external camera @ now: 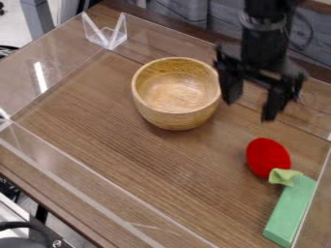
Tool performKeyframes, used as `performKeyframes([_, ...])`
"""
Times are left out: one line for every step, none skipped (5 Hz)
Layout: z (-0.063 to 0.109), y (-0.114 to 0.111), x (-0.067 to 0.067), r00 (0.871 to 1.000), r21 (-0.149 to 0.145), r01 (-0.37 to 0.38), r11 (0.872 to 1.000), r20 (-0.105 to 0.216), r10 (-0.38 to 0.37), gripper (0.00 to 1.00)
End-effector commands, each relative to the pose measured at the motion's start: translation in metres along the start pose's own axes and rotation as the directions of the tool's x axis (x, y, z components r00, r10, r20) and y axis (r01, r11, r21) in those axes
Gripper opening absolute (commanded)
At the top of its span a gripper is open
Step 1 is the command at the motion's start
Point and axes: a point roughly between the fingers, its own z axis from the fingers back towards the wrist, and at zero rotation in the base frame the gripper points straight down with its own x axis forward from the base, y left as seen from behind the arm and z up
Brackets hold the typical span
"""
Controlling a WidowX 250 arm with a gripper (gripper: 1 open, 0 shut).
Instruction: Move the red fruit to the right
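Note:
The red fruit (269, 157), a small bright red rounded toy with a green leafy top, lies on the wooden table at the right, its leaves touching the end of a light-green block. My gripper (256, 98) hangs well above and behind it, near the wooden bowl's right side. Its two black fingers (234, 87) stand wide apart with nothing between them.
A wooden bowl (177, 92) sits at the table's middle. A flat light-green block (293, 210) lies at the front right corner. Clear acrylic walls (45, 160) rim the wooden table (130, 165), with a clear stand (106, 33) at the back left.

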Motion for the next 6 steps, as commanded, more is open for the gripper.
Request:
performKeyframes([0.030,0.008,-0.005,0.997,0.009,-0.063,0.998,0.048,0.062,1.00])
performKeyframes([0.041,0.021,-0.015,0.993,0.007,-0.111,0.994,0.040,0.110,1.00])
performKeyframes([0.033,0.048,-0.015,0.987,-0.003,-0.154,0.988,0.037,0.154,1.00])
performKeyframes([0.017,0.046,-0.011,0.988,-0.009,-0.156,0.988,0.022,0.156,1.00])
performKeyframes([0.018,0.046,-0.006,0.981,-0.007,-0.194,0.981,0.027,0.194,1.00])
performKeyframes([0.018,0.047,-0.001,0.971,0.004,-0.238,0.971,0.039,0.237,1.00])
